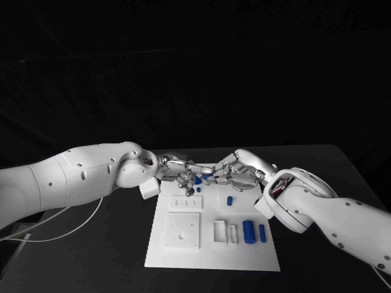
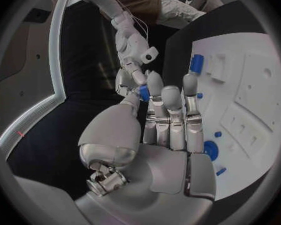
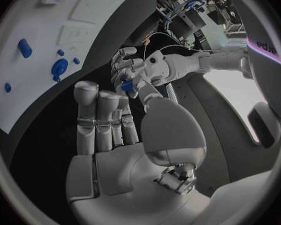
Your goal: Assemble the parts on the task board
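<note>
You see the flat white rectangular task board lying in the middle of the matte black table, its surface moulded with shallow square and slot-shaped recesses. Near its front right corner a larger blue cylindrical part and a slimmer blue cylinder lie side by side, next to a raised white slotted block; further back a short blue peg sits alone, and a tiny blue pin stands near the far edge. Above that far edge your two silver many-fingered hands meet fingertip to fingertip. A small blue part sits pinched at the meeting point: the left hand has its fingers pressed on it, and the right hand touches it from the other side, though you cannot tell which hand truly carries it. A thin white cable trails off the table's left edge beside the glossy white left arm.
</note>
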Tool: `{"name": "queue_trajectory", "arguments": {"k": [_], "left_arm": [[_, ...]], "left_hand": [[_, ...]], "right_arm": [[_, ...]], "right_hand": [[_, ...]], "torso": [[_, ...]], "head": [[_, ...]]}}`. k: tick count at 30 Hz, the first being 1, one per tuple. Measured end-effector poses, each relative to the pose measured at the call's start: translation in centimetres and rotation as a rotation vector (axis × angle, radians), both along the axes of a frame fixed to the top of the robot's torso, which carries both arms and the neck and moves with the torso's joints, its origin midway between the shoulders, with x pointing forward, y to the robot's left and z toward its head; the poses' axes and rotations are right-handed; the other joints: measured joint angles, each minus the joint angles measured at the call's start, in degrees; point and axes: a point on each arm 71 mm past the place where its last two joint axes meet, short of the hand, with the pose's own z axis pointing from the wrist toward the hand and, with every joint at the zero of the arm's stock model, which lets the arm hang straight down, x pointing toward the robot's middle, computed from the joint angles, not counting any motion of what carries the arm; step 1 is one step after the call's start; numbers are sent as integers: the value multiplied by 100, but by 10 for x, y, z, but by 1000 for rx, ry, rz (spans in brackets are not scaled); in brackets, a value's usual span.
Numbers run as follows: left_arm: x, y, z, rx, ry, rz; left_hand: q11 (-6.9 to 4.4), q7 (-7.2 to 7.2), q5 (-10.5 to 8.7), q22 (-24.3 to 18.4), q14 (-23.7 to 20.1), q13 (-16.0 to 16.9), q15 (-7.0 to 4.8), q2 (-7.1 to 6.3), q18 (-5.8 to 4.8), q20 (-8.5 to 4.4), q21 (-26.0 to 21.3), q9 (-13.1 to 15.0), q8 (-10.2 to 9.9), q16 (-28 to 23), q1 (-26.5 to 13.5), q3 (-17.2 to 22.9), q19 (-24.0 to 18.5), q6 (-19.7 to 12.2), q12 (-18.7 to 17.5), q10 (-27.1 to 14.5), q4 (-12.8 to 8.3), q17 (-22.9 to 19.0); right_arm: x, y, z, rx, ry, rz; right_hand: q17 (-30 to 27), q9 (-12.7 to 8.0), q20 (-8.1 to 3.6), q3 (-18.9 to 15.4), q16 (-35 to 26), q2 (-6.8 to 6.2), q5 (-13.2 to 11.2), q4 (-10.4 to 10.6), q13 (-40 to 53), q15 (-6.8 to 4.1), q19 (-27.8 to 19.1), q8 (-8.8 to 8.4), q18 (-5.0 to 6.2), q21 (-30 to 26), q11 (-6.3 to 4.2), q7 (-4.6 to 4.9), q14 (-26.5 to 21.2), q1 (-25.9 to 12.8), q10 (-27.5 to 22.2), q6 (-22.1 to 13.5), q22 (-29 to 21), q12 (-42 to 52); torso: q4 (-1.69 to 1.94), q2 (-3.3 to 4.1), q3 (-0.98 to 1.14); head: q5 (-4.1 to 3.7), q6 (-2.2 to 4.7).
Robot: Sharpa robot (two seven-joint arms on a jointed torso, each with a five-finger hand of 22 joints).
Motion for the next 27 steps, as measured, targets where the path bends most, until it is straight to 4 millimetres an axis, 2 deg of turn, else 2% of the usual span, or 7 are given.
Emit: {"name": "queue_trajectory", "arguments": {"k": [4,5,7,9,16,19,27], "left_arm": [[0,1,0,-2,2,11],[1,1,0,-3,2,13],[1,2,0,-4,3,19],[1,2,0,-5,3,22],[1,2,0,-11,8,23],[1,2,0,-13,10,23],[0,1,0,-20,17,22]], "left_hand": [[0,0,0,0,0,8,0,-562,0,0,-8,-10,0,0,-180,508,0,0,0,0,511,7],[0,0,0,0,0,8,0,-645,0,0,-8,-10,0,0,-167,607,0,0,0,0,613,12],[0,5,0,0,0,8,0,-656,0,0,-8,-10,0,0,-153,644,0,-5,0,0,646,13],[0,21,0,-1,0,8,0,-572,0,0,-8,-10,0,0,-60,658,0,-21,0,-1,549,13],[0,51,0,-1,0,7,0,-238,0,0,-8,-24,0,0,290,385,0,-51,-32,-1,-49,12],[0,51,-1,-1,0,7,0,-7,-1,0,-8,-48,0,-26,333,105,0,-51,-32,-1,-359,12],[1,51,66,-1,0,45,0,103,0,0,-8,23,-1,-26,354,238,0,-93,-32,-2,-703,7]], "right_arm": [[0,-1,0,-1,0,0],[0,-1,0,-1,1,-1],[0,-2,-1,-2,2,-3],[1,-2,-1,-3,2,-4],[1,-4,-2,-6,4,-8],[1,-4,-3,-7,5,-10],[1,-5,-5,-8,8,-11]], "right_hand": [[15,-1,0,0,0,-7,0,0,14,0,0,-9,0,0,-3,-24,0,-7,-3,23,0,0],[15,-9,0,0,0,-7,-1,0,15,0,0,-11,0,0,-3,-30,0,-7,-3,30,0,0],[15,-9,0,0,0,-7,-4,0,15,0,0,-20,1,0,-3,-31,0,-7,-3,30,0,0],[15,-9,1,0,0,-7,-4,0,14,0,0,-22,1,0,-3,-31,0,-7,-3,30,-1,0],[15,-6,1,0,0,-8,-4,0,14,1,0,-25,1,0,-3,-32,0,-7,-3,31,-1,0],[15,-4,1,-1,0,-7,-4,-1,14,1,0,-26,0,0,-3,-32,-1,-7,-3,31,-1,0],[14,0,1,-48,0,-5,-21,-1,31,1,0,-8,0,0,-3,-63,-1,-4,-3,61,-1,-38]], "torso": [[-1,-1,2],[-1,-1,2],[-2,-1,2],[-2,-1,5],[-3,-1,5],[-3,-1,5],[-5,-1,5]], "head": [[4,0],[4,0],[4,-1],[4,-2],[5,-11],[5,-11],[8,-12]]}}
